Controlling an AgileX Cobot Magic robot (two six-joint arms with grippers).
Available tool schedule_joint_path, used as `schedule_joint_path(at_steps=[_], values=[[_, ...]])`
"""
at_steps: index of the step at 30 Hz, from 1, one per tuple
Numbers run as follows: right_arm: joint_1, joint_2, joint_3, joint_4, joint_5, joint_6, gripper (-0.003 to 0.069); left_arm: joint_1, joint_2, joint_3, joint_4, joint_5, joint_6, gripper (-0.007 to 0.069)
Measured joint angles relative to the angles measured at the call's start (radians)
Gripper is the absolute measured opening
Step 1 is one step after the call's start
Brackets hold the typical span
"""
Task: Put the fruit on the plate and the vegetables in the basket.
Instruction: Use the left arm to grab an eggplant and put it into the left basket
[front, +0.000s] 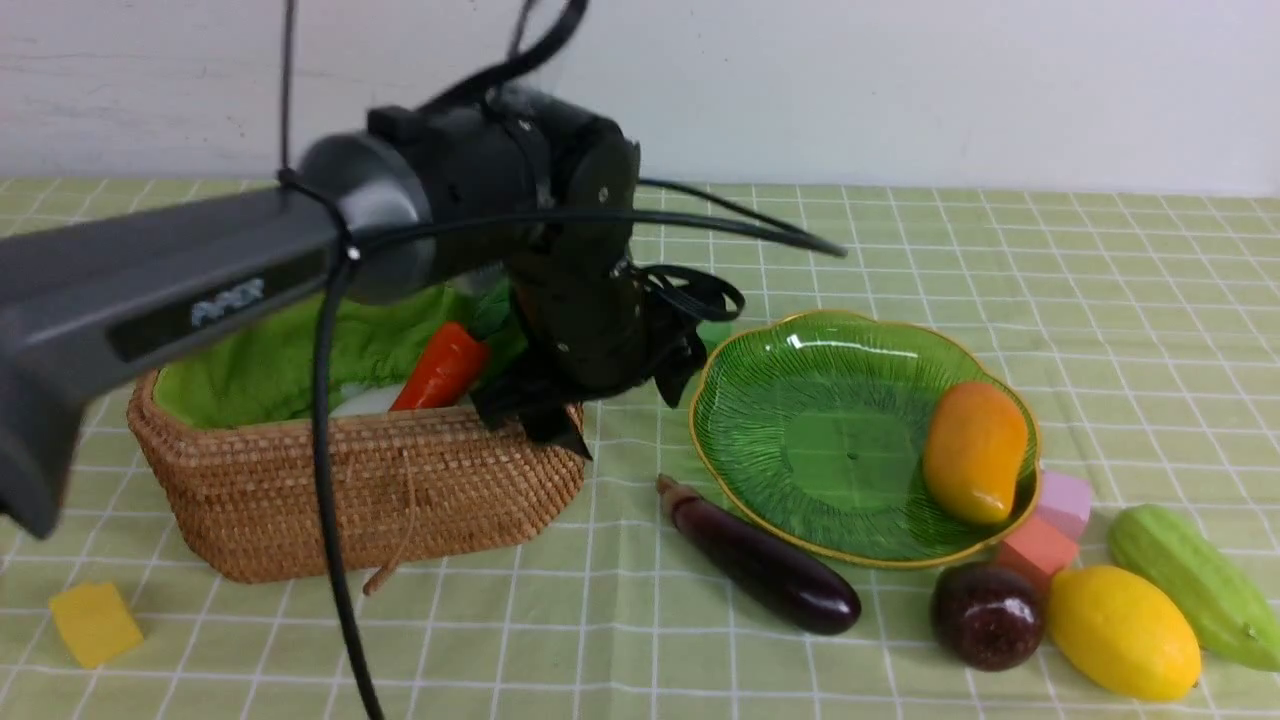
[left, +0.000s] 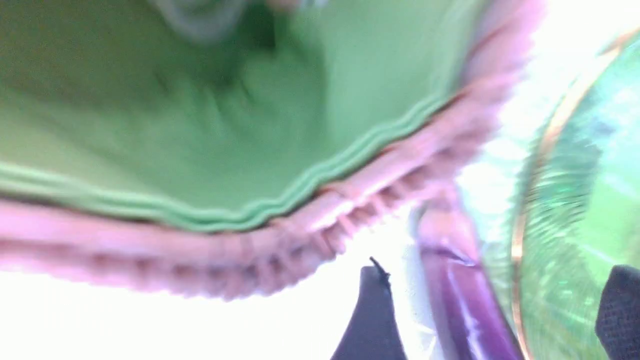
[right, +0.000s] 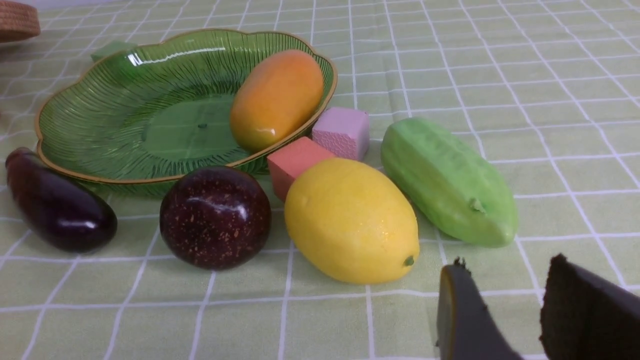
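Lowest in the front view, along the lower right, the bright yellow lemon (front: 1122, 632) and the glossy dark purple-brown ball (front: 987, 614) lie side by side on the table (front: 600, 660). They are just outside the plate, so both fruits are yet to be moved. Our right hand (right: 507, 270) hovers low just in front of them, held open and empty, and we judge it well placed for the lemon. The light green gourd (front: 1195, 585) at the right edge and the long dark purple eggplant (front: 760, 562) at lower centre also lie on the table, not yet in the basket. Behind them the translucent green glass plate (front: 820, 440) carries only the orange-yellow oval mango (front: 975, 452), resting against its right rim. Further back at centre left, the brown woven wicker basket (front: 350, 490) holds the orange-red carrot (front: 445, 365) leaning on the green lining (front: 260, 370), and a white shape (front: 365, 402) beside it is likely the radish. Our left hand (front: 545, 415) hangs over the basket's right end, spread open with nothing in it. We judge it well placed for the eggplant.
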Motion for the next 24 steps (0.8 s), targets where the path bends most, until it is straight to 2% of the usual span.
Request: schedule_joint_path(at_steps=[3, 6, 7, 8, 11, 12, 13, 14, 16, 19, 20, 23, 24], values=[[0.0, 0.0, 0.0, -0.001, 0.0, 0.0, 0.0242, -0.043, -0.073, -0.003, 0.067, 0.034, 0.089, 0.0539], [0.0, 0.0, 0.0, -0.001, 0.0, 0.0, 0.0242, -0.113, -0.095, -0.003, 0.09, 0.07, 0.273, 0.0518], [0.0, 0.0, 0.0, -0.001, 0.0, 0.0, 0.0242, -0.146, -0.091, -0.003, 0.09, 0.08, 0.38, 0.0505], [0.0, 0.0, 0.0, -0.001, 0.0, 0.0, 0.0242, -0.162, -0.089, -0.002, 0.09, 0.084, 0.419, 0.0501], [0.0, 0.0, 0.0, -0.002, 0.0, 0.0, 0.0242, -0.232, -0.051, -0.002, 0.09, 0.088, 0.764, 0.0458], [0.0, 0.0, 0.0, -0.002, 0.0, 0.0, 0.0242, -0.242, -0.045, -0.002, 0.09, 0.088, 0.844, 0.0448], [0.0, 0.0, 0.0, -0.003, 0.0, 0.0, 0.0242, -0.261, -0.021, -0.002, 0.088, 0.095, 1.037, 0.0425], [0.0, 0.0, 0.0, -0.003, 0.0, 0.0, 0.0242, -0.268, -0.008, -0.001, 0.087, 0.105, 1.177, 0.0409], [0.0, 0.0, 0.0, -0.003, 0.0, 0.0, 0.0242, -0.271, 0.008, -0.001, 0.081, 0.141, 1.407, 0.0381], [0.0, 0.0, 0.0, -0.003, 0.0, 0.0, 0.0242, -0.245, 0.031, -0.001, 0.056, 0.224, 1.687, 0.0351], [0.0, 0.0, 0.0, -0.003, 0.0, 0.0, 0.0242, -0.241, 0.031, 0.0, 0.051, 0.227, 1.687, 0.0351], [0.0, 0.0, 0.0, -0.004, 0.0, 0.0, 0.0242, -0.149, 0.027, 0.0, -0.093, 0.244, 1.863, 0.0365], [0.0, 0.0, 0.0, -0.004, 0.0, 0.0, 0.0242, -0.149, 0.027, 0.0, -0.108, 0.244, 1.876, 0.037]])
